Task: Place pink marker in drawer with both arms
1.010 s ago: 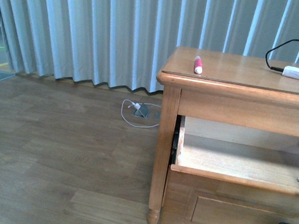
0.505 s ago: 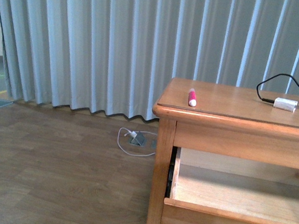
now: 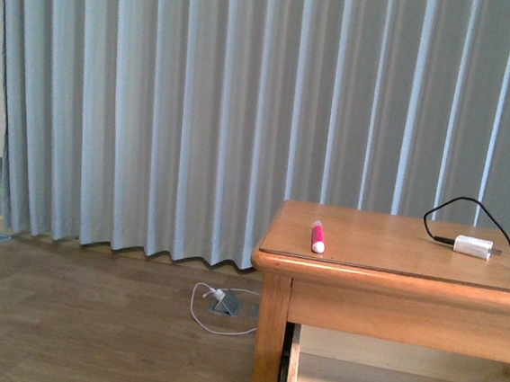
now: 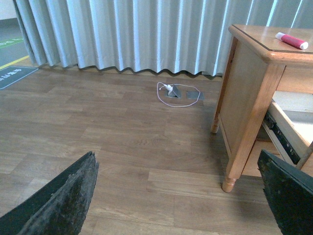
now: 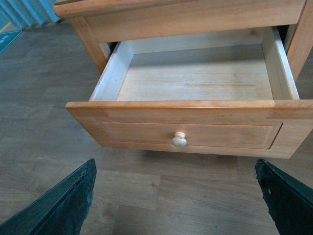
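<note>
The pink marker (image 3: 316, 237) lies on the dresser top near its left front corner; the left wrist view catches the marker (image 4: 291, 40) too. The drawer (image 5: 176, 125) is pulled out, its inside bare, its round knob (image 5: 179, 140) facing my right gripper (image 5: 176, 205). That gripper is open, hanging over the floor in front of the drawer front. My left gripper (image 4: 181, 200) is open as well, high above the floor off to the side of the dresser leg (image 4: 239, 147). Neither arm shows in the front view.
A white plug with a black cable (image 3: 471, 245) rests on the dresser top at the right. A white cord and a floor socket (image 3: 222, 305) lie by the grey curtain (image 3: 200, 104). Wooden floor (image 4: 98, 127) stretches beside the dresser.
The front view has tilted upward: the dresser has dropped in the frame, more curtain shows, and the open drawer is nearly out of sight at the bottom.
</note>
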Tool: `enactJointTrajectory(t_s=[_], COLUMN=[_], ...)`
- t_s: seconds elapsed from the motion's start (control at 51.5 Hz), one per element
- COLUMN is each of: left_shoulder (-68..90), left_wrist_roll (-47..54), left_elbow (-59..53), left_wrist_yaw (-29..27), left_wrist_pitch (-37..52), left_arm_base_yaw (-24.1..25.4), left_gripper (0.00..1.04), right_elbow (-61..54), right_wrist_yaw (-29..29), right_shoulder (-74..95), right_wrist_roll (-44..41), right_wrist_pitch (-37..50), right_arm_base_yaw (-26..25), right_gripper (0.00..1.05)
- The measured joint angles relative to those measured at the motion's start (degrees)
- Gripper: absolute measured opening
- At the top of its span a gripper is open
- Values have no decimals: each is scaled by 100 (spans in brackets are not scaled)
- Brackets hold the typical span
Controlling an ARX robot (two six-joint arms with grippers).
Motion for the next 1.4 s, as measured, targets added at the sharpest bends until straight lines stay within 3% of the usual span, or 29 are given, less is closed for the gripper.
enactJointTrajectory(t_s=[0.388, 0.427, 0.505, 0.563, 0.913, 1.398], left_shoulder=[0, 61, 697, 1121, 4909, 9798], left_wrist_roll=[0, -118, -509, -595, -138, 149], left_elbow=[0, 24, 260, 428, 3285, 7270], left_wrist_yaw=[0, -249, -1290, -1447, -741, -1314], left_wrist_pitch=[0, -120, -575, -538, 1270, 927], left_arm_base_yaw=[0, -85, -643, -909, -1069, -2540], left_gripper=[99, 99, 99, 99, 99, 99], right_elbow=[0, 0, 0, 0, 0, 0], right_wrist_yaw=[0, 0, 2, 0, 0, 0], right_shoulder=[0, 0, 0, 0, 0, 0], right_wrist_roll=[-26, -26, -26, -26, -37, -46], right_wrist_pitch=[-4, -4, -4, -4, -4, -4], right_arm_base_yaw=[0, 0, 0, 0, 0, 0], right_gripper=[96, 96, 96, 96, 96, 96])
